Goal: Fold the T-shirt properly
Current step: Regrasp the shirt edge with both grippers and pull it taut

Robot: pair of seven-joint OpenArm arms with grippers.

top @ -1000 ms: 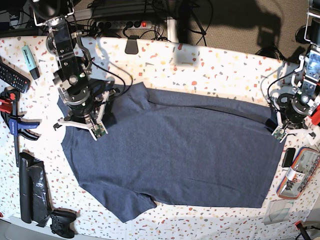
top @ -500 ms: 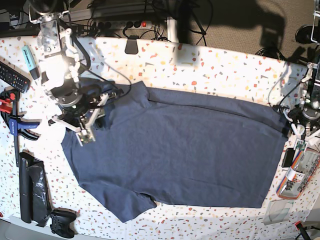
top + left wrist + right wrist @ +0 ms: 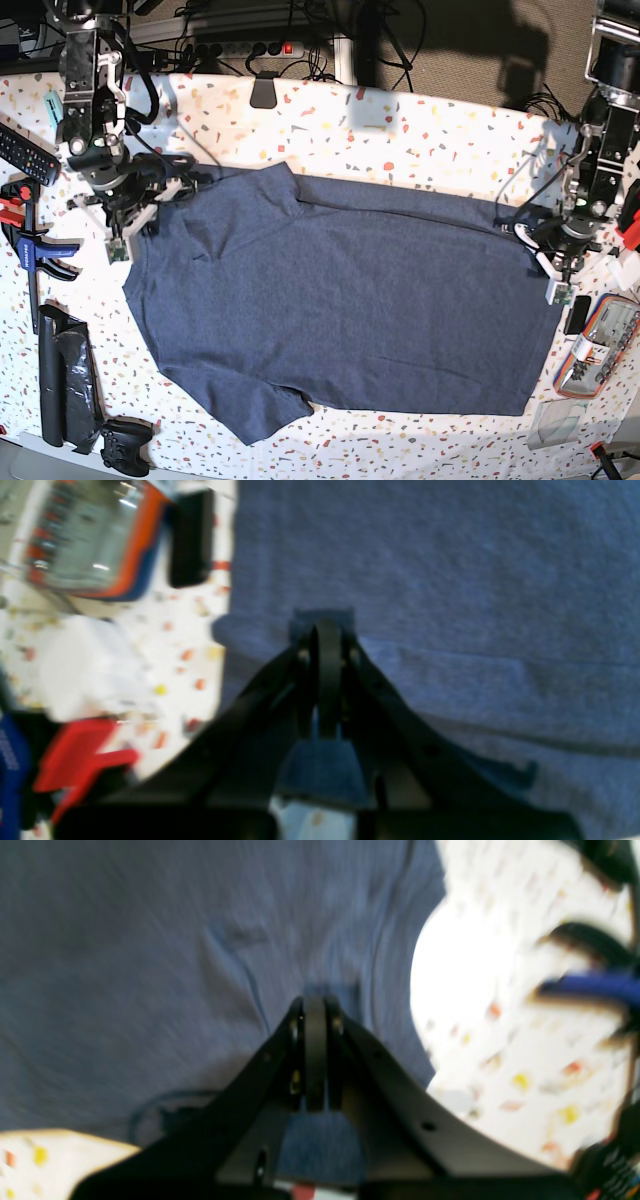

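Here, the T-shirt (image 3: 350, 300), a wide sheet of soft heathered navy knit, lies spread flat across the middle of a speckled terrazzo-print table (image 3: 420, 125), one sleeve pointing to 7 o'clock. Both wrist views show black jaws pressed together: the right gripper (image 3: 315, 1012) at the collar end, at 9 o'clock, and the left gripper (image 3: 324, 630) at the hem, at 3 o'clock; whether cloth is pinched is unclear. The limp knit could slip free or bunch if either arm lifts unevenly.

The T-shirt (image 3: 350, 300) is soft matte knit cloth, heathered and a bit fuzzy up close. Table (image 3: 420, 130) looks like smooth speckled terrazzo-style laminate. Both grippers (image 3: 322, 630) (image 3: 314, 1007) are matte black plastic; the little case (image 3: 95, 535) looks like glossy plastic.
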